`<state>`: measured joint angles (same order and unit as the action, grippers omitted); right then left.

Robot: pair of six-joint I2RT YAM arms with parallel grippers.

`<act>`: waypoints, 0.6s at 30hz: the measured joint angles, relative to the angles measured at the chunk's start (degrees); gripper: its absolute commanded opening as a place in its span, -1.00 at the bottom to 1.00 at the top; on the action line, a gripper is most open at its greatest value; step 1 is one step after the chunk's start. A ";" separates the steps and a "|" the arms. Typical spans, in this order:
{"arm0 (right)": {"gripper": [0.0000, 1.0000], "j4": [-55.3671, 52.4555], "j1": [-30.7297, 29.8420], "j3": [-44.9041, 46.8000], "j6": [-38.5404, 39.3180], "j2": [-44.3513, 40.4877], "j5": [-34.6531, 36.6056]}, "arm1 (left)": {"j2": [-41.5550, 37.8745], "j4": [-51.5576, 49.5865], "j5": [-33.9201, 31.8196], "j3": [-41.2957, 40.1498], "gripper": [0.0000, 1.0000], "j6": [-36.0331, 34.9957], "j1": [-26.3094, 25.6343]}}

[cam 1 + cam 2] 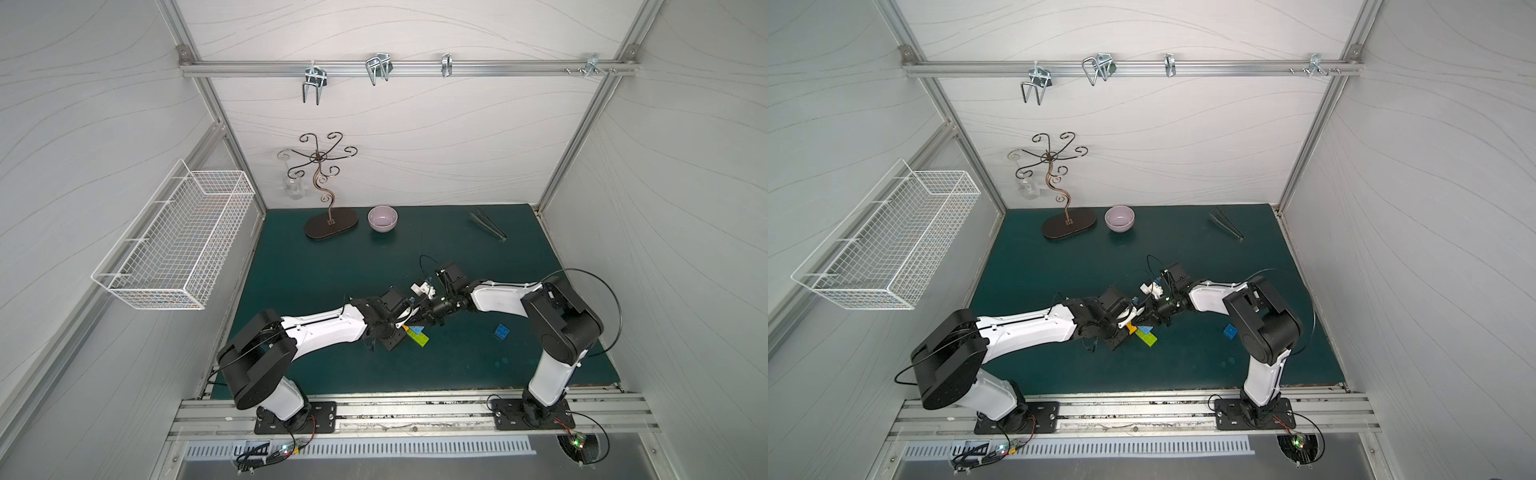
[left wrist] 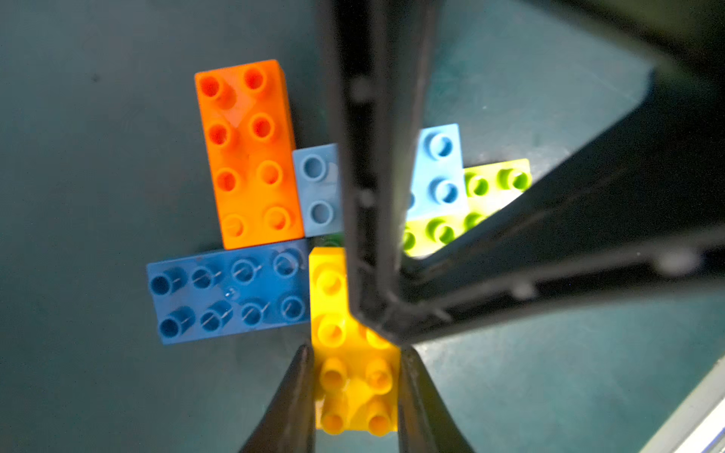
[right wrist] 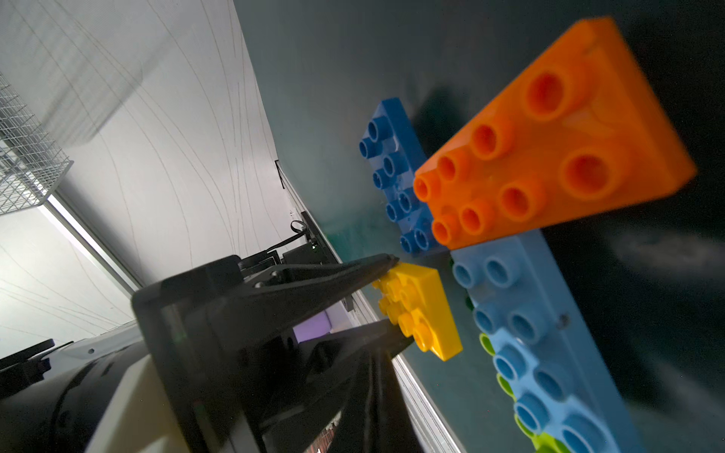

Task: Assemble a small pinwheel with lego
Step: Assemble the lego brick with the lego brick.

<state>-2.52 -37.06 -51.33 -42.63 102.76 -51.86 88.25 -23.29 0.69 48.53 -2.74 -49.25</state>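
Note:
The pinwheel (image 2: 251,219) lies flat on the green mat (image 1: 316,282) in both top views. Its orange brick (image 2: 247,153), dark blue brick (image 2: 227,294), light blue brick (image 2: 439,172) and lime brick (image 2: 494,184) spread from the middle. My left gripper (image 2: 356,351) is shut on the yellow brick (image 2: 353,392), whose far end reaches the middle. My right gripper (image 2: 376,325) is shut and empty, its tip over the yellow brick, beside the pinwheel's middle. A small blue square brick (image 1: 502,331) lies loose to the right.
A pale bowl (image 1: 382,219), a curly metal stand (image 1: 331,224) and tongs (image 1: 488,224) sit along the back of the mat. A white wire basket (image 1: 178,245) hangs on the left wall. Both arms meet over the mat's middle.

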 measured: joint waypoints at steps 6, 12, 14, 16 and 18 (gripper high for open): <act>-1.00 0.02 -0.09 -0.07 0.24 1.53 0.42 | 0.37 0.48 0.46 -0.02 -1.00 -0.22 0.50; -1.00 -0.15 -0.13 -0.85 0.57 1.73 0.90 | 0.81 0.46 1.44 -0.02 -1.00 -0.57 0.50; -1.00 -0.24 -0.17 -1.75 0.68 1.88 1.05 | 0.90 0.50 1.62 -0.02 -1.00 -0.70 0.50; -1.00 -0.26 -0.20 -2.62 0.81 2.23 1.05 | 1.18 0.55 1.68 -0.02 -1.00 -0.74 0.50; -1.00 -0.28 -0.22 -2.99 1.03 2.60 1.09 | 1.53 0.48 1.68 -0.02 -1.00 -0.74 0.57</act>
<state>-2.81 -37.28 -54.33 -41.60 105.36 -50.76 89.78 -22.81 2.37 48.51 -3.49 -48.69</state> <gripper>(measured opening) 0.047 0.293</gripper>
